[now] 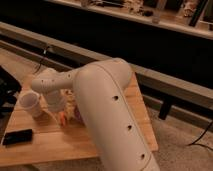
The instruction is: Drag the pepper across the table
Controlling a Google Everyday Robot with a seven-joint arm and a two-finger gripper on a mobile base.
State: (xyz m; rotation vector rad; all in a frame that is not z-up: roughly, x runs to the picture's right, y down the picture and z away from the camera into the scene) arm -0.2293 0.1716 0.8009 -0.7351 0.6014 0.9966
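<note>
My gripper's fingers show as a small orange tip above the table's light wooden planks, just right of the white cup. My gripper comes down at the end of the wrist. From here I cannot tell whether it touches or holds the pepper. My thick white arm sweeps in from the lower right and hides the middle and right of the tabletop. The pepper may be hidden behind the gripper.
A white cup stands close to the left of the gripper. A flat black device lies near the table's front left edge. A purple rim peeks out from under the arm. A long dark bench runs behind the table.
</note>
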